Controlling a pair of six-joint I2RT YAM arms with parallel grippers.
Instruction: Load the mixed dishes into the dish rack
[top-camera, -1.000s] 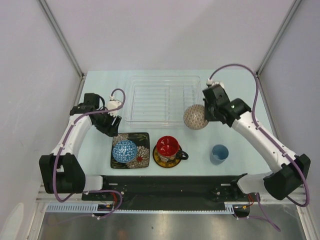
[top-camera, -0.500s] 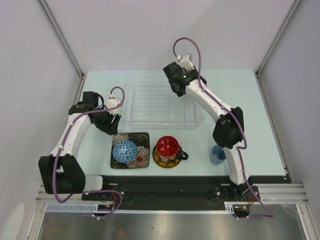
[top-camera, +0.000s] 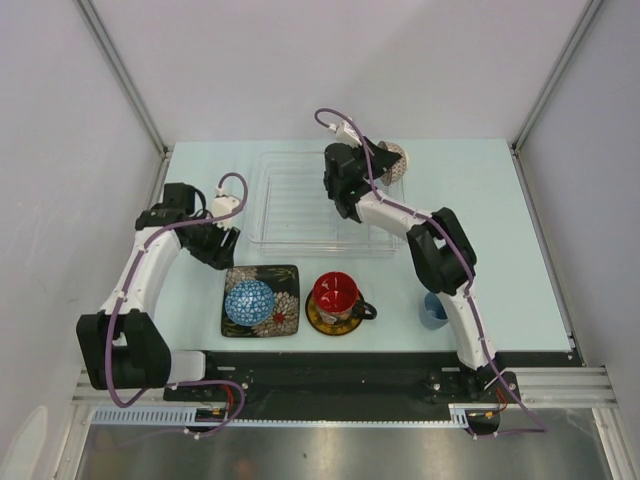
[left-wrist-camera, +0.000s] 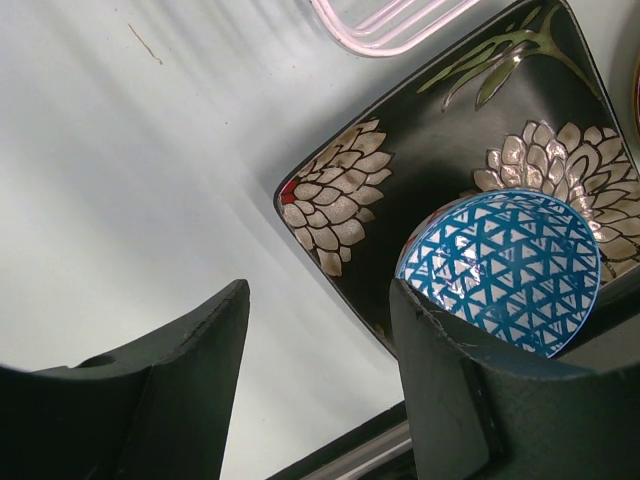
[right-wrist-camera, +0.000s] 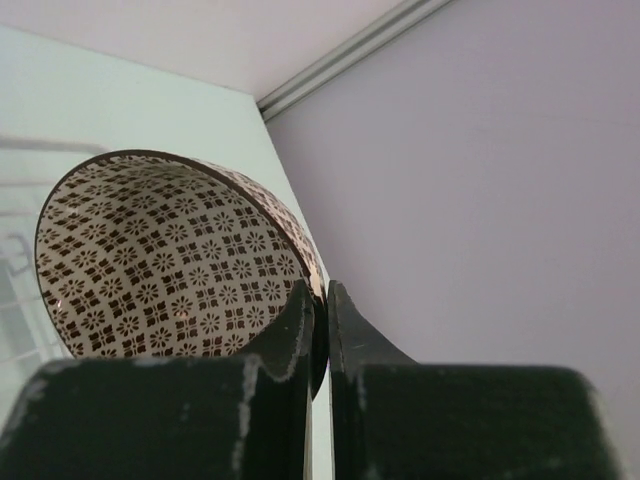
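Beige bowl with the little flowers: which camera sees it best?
The right wrist view: the beige bowl fills it, rim pinched by the right pincer. The top view shows a small piece behind the right arm; the left wrist view shows none.

Lab test cell, plain white walls (top-camera: 330, 60)

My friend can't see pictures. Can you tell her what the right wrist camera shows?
Two black fingers pinch the rim of a cream bowl with a brown flower pattern inside. Behind it are a pale table and a lilac wall.
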